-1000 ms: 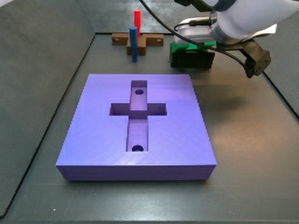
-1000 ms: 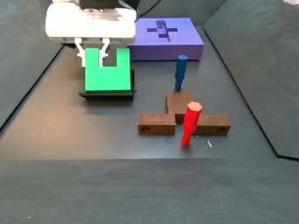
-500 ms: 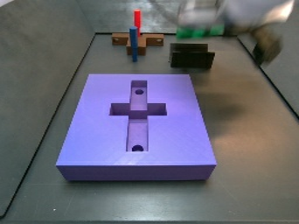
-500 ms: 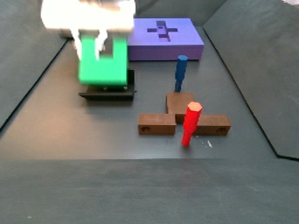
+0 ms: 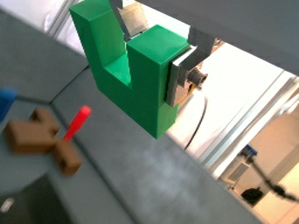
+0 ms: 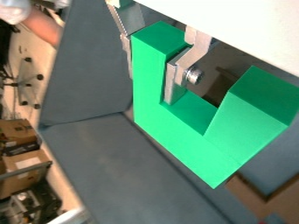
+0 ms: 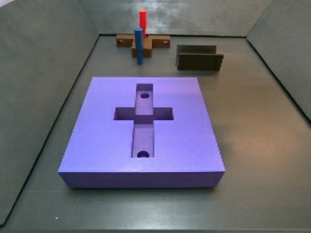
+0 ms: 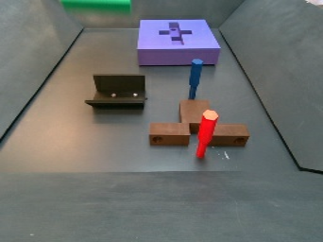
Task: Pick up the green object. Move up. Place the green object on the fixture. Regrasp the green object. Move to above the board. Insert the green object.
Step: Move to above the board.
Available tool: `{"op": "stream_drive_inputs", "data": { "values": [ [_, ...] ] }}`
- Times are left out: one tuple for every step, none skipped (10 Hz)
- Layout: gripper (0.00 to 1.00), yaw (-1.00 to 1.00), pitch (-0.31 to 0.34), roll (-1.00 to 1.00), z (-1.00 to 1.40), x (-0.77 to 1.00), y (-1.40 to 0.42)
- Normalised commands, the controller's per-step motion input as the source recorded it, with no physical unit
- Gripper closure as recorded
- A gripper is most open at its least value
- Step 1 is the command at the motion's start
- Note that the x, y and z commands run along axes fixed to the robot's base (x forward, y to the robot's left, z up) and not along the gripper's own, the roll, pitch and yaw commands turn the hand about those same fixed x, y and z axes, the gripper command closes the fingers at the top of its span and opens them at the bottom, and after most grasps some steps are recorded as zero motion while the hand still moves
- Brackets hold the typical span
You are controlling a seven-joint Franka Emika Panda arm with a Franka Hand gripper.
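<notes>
We see the gripper (image 6: pixel 177 66), fingers (image 6: pixel 173 77) clamped on the green object (image 6: pixel 211 122), high above the empty fixture (image 8: pixel 117 91) (carrying it over to the board looks wise).

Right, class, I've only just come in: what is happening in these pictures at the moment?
A robot arm's claw is shut on the green object, its silver fingers clamping one prong of the U shape in both wrist views. The arm is raised high: in a side view only the green object's lower edge shows at the top of the picture. Below, the fixture stands empty on the floor, and the purple board has nothing in its cross-shaped recess. The red and blue pegs stand untouched.
</notes>
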Motion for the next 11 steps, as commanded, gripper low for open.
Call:
{"op": "stream_drive_inputs", "data": {
  "values": [
    [1.00,0.02,0.038,-0.02,0.64,0.00,0.00],
    [1.00,-0.11,0.066,-1.00,0.27,-1.15,-1.40],
    [1.00,-0.11,0.059,-1.00,0.27,-1.16,-1.40],
    [1.00,-0.10,0.035,-1.00,0.27,-1.25,-1.40],
    [1.00,-0.09,0.031,-1.00,0.24,-1.29,-1.40],
    [1.00,-0.09,0.035,-1.00,0.25,-1.30,-1.40],
    [1.00,-0.08,0.039,-1.00,0.25,-1.35,-1.40],
    [1.00,-0.08,0.036,-1.00,0.13,-0.79,-0.77],
    [1.00,-0.07,0.046,-1.00,0.04,-0.35,-0.28],
    [1.00,-0.07,0.054,-1.00,0.03,-0.17,-0.14],
    [1.00,-0.06,0.042,-1.00,0.01,-0.11,-0.05]
  ]
}}
